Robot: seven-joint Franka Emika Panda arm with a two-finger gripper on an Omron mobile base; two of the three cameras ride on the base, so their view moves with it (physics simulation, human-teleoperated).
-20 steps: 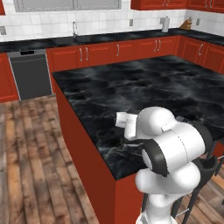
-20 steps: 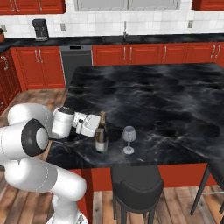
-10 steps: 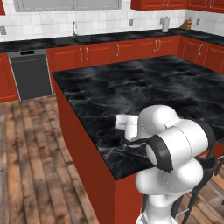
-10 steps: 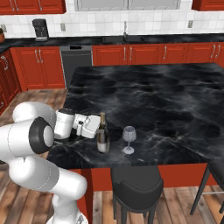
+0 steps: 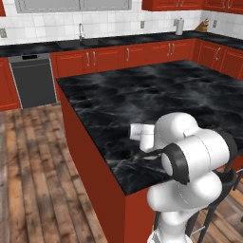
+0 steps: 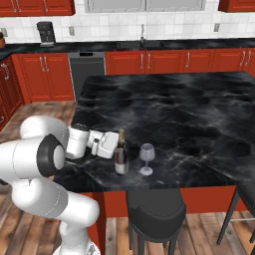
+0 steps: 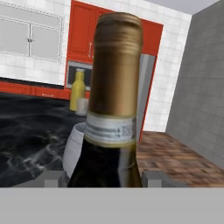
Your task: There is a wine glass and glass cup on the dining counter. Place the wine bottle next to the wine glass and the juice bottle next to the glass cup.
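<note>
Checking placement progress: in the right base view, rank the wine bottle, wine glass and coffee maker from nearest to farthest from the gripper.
1. Wine bottle: in the gripper, near counter edge.
2. Wine glass: just right of the bottle.
3. Coffee maker: far back counter, left.

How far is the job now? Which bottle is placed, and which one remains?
The slim dark green wine bottle with the gold neck stands upright on the black marble dining counter, beside the small clear wine glass. The tool is shut on it, not yet released. The stout yellow juice bottle stands far off, not yet moved.
</note>
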